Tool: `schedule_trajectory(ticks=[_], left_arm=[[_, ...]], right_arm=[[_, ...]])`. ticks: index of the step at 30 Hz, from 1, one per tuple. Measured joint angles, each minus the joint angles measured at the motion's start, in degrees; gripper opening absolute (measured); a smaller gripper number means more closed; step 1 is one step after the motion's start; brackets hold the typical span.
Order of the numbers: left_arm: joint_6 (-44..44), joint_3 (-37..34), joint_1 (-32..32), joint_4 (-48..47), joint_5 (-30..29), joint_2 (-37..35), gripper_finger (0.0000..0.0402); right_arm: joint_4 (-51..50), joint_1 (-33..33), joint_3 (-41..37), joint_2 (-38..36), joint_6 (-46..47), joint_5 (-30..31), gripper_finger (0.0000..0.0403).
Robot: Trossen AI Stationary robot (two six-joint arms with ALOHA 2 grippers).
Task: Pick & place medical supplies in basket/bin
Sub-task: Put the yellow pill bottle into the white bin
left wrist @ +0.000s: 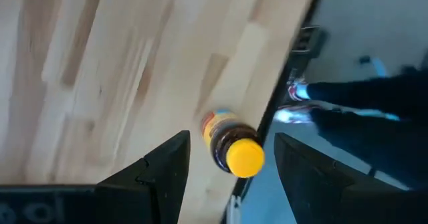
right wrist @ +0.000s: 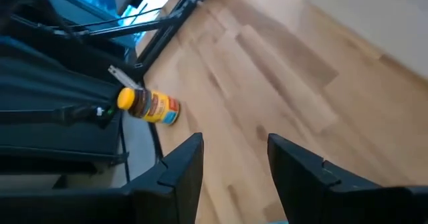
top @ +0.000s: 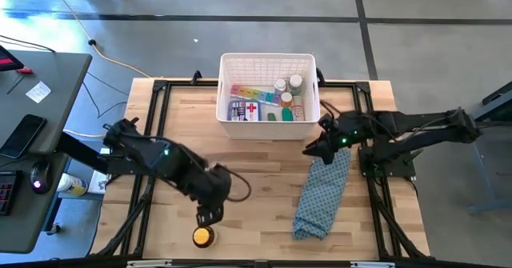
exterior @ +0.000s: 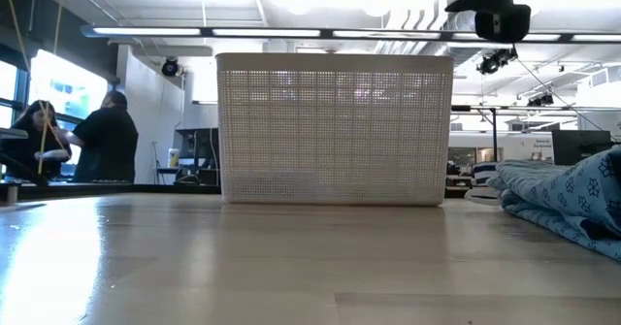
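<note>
A white lattice basket (top: 225, 92) stands at the table's far middle. In it lie a rainbow pill organiser (top: 252, 94), a red-cross pack (top: 246, 110) and white-capped bottles (top: 288, 84). A dark bottle with a yellow cap (top: 203, 236) stands upright by the table's near edge. My left gripper (top: 210, 214) hangs above it, pointing down and open. In the left wrist view the bottle (left wrist: 231, 147) shows between the fingers, untouched. My right gripper (top: 316, 146) is open with nothing in it, over the far end of a blue patterned cloth (top: 324, 192).
The blue cloth (exterior: 568, 194) lies lengthwise on the table's right half. Bare wood stretches between the basket (exterior: 335, 131) and the near edge. A grey desk (top: 40, 140) with a phone stands left of the table. People sit in the room behind (exterior: 97, 141).
</note>
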Motion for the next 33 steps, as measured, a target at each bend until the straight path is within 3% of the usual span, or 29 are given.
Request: schedule_trajectory(ticks=[6,13,19,23,30,33], left_arm=[[-14.16,-8.89,-3.81,-0.1,3.16,-0.97,0.0248],[-21.86,-18.65,-9.17,2.81,9.01,-0.49,0.0248],[-29.24,-19.09,-14.12,11.98,3.04,0.41,0.0252],[-31.81,-19.16,-15.23,11.47,4.69,2.03,0.0285],[-33.0,-19.13,-15.15,13.15,4.3,2.83,0.0387],[-32.3,-19.13,-15.15,12.45,3.87,4.32,0.0389]], right_arm=[[4.1,7.71,-0.02,2.12,4.27,4.77,0.0157],[6.23,14.09,-0.02,4.79,10.1,12.23,0.0157],[6.37,16.96,-0.02,6.8,14.53,8.75,0.0159],[6.55,19.31,-0.02,7.82,19.46,8.26,0.0161],[8.46,23.96,-0.02,10.47,21.49,11.51,0.0161],[8.78,25.6,-0.02,11.71,24.11,13.95,0.0161]])
